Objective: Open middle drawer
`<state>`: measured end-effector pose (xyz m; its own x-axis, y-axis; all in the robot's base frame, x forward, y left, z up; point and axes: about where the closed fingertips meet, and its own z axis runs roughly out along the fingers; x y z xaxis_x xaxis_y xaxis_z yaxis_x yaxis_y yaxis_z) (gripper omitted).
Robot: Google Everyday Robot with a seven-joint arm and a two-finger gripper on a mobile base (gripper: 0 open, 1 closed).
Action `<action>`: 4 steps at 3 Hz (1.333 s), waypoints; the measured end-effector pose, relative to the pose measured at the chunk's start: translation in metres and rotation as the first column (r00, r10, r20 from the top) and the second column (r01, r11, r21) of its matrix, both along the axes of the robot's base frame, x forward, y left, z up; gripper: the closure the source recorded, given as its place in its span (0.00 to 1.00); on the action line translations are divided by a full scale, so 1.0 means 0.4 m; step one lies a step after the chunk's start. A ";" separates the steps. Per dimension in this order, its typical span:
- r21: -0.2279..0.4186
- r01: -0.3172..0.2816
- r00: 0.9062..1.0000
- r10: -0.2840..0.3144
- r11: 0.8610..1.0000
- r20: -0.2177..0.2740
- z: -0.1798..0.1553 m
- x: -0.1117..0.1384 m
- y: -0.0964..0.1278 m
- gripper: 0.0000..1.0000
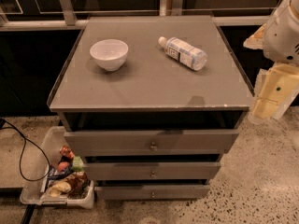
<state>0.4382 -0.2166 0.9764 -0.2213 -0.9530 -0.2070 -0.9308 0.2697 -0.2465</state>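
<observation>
Right of the cabinet (pixel 149 90), our gripper (pixel 273 91) — fully open — may miss the middle drawer (pixel 187 170) among 3 close knobs (pixel 153 174).

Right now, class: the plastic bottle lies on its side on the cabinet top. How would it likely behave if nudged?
Lying on its round side, the bottle would probably roll. Capped and seemingly thin plastic, it is likely light and easily shoved. The arm's jaws, the gripper, hang beyond the cabinet's right edge, apart from it.

Three drawers (pixel 153 143) (pixel 153 171) (pixel 153 192) — one bowl (pixel 109 53), one bottle (pixel 183 52)
</observation>
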 end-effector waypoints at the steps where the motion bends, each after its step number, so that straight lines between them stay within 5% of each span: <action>1: 0.000 0.000 1.000 0.000 1.000 0.000 0.000 0.000 0.000 0.00; 2: 0.008 -0.011 1.000 0.011 1.000 -0.002 -0.059 -0.023 -0.003 0.00; 3: 0.059 -0.034 0.999 0.037 0.998 -0.040 -0.216 -0.071 -0.012 0.00; 4: 0.177 -0.077 0.995 0.087 0.981 -0.053 -0.379 -0.133 -0.002 0.00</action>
<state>0.3851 -0.2174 0.8250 -0.1612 -0.9187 -0.3606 -0.9633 0.2259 -0.1448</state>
